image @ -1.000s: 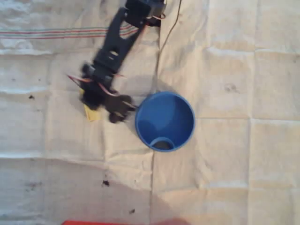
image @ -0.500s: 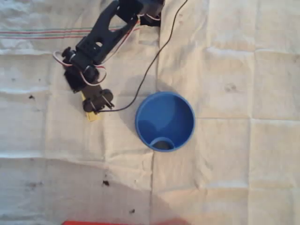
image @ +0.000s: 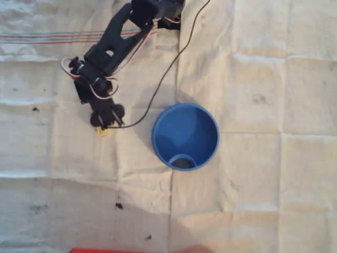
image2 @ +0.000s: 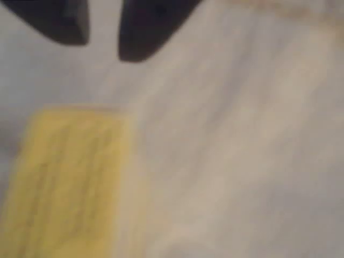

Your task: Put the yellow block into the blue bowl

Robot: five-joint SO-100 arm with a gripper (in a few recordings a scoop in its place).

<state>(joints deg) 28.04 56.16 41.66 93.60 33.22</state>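
The yellow block (image: 105, 132) lies on the cloth left of the blue bowl, and just its lower end peeks out from under the gripper in the overhead view. In the wrist view the yellow block (image2: 70, 183) is large and blurred at lower left, flat on the cloth. My gripper (image: 107, 120) hangs right above the block; in the wrist view the gripper (image2: 102, 27) shows two dark fingertips (image2: 150, 24) at the top edge with a narrow gap, nothing between them, the block just below them. The blue bowl (image: 185, 136) stands upright and holds nothing, about a hand's width right of the gripper.
A creased pale cloth (image: 263, 184) with thin red stripes (image: 47, 37) covers the table. A black cable (image: 158, 89) runs from the arm past the bowl's upper left. A red object (image: 131, 250) sits at the bottom edge. Small dark specks (image: 119, 205) dot the cloth.
The gripper has swung left, away from the bowl's rim, and settled over the block. More of the block is covered now. Bowl and block stay in place.
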